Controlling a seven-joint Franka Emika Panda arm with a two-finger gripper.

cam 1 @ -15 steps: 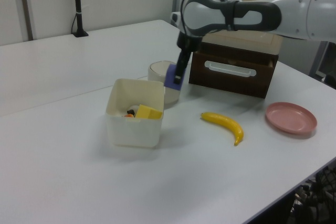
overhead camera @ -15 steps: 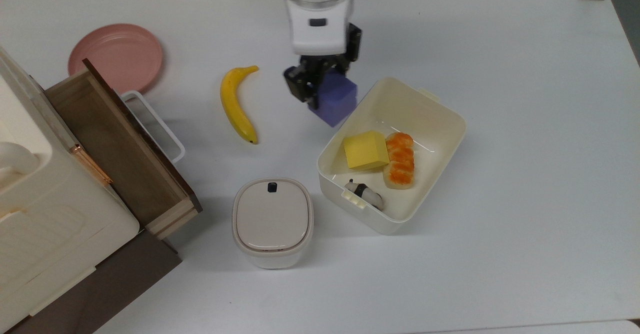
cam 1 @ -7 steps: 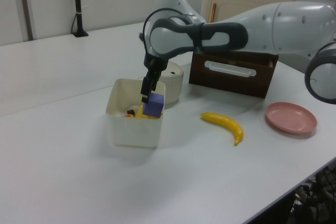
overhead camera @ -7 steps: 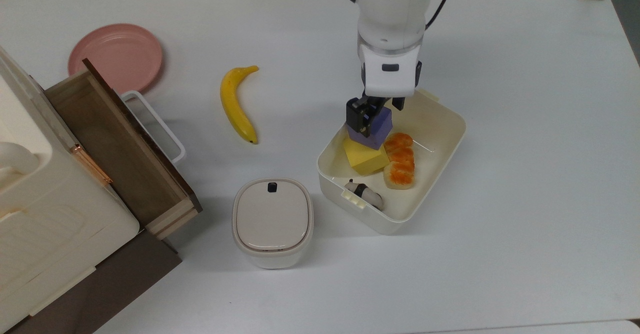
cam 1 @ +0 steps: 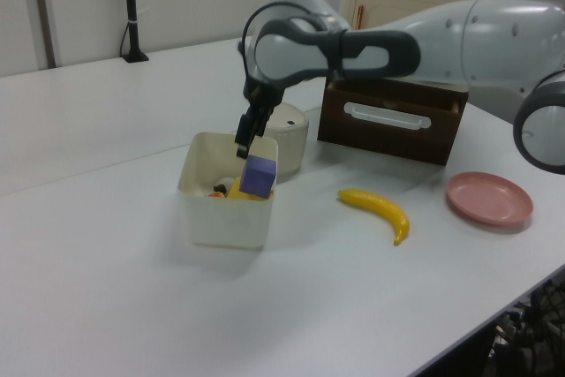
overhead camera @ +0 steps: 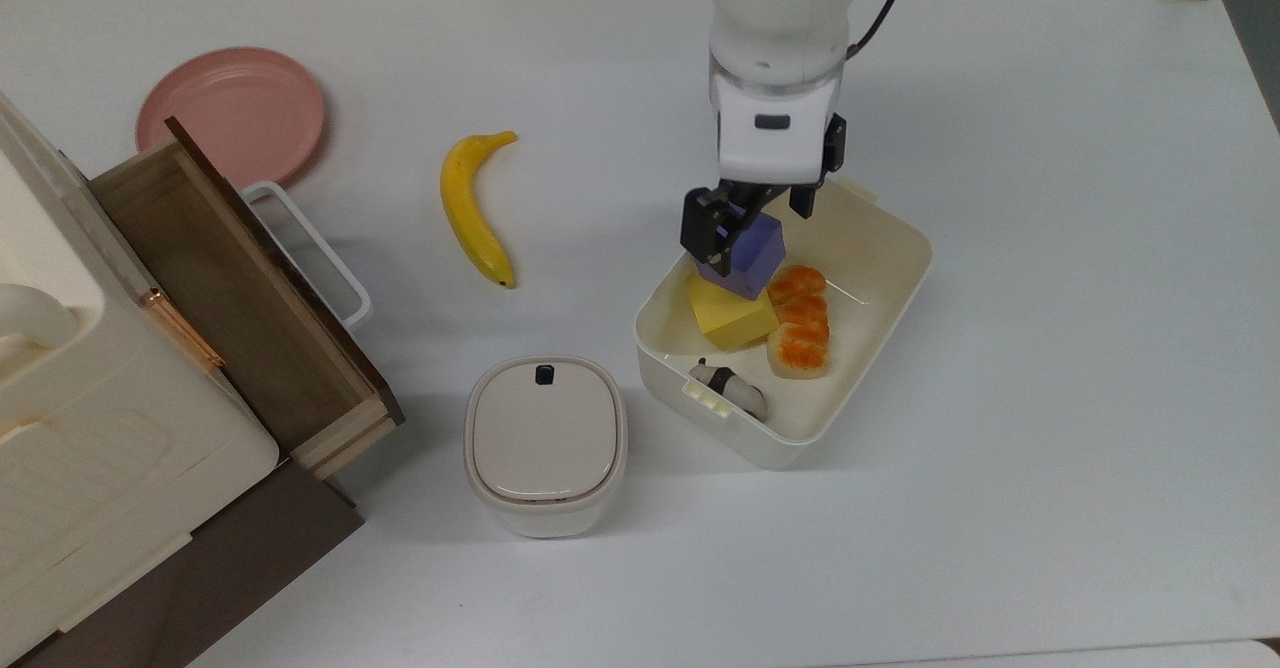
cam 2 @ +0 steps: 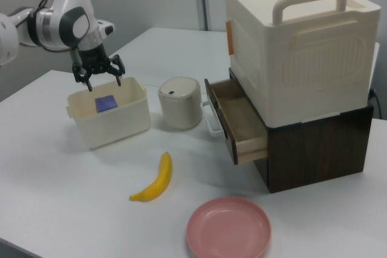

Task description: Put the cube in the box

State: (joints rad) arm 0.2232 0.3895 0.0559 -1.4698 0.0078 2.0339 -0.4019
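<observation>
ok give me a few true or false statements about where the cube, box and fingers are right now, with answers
1. The cube is inside the box, resting partly on the yellow block. True.
2. The gripper has its fingers clamped on the cube. False: in the right view the fingers are spread open above the cube, which sits free in the box.
3. The banana lies in the box. False: it lies on the table outside the box, on the top view's left of it.
4. The lidded white bin stands outside the box. True.
5. The pink plate holds the cube. False: nothing lies on the plate.
</observation>
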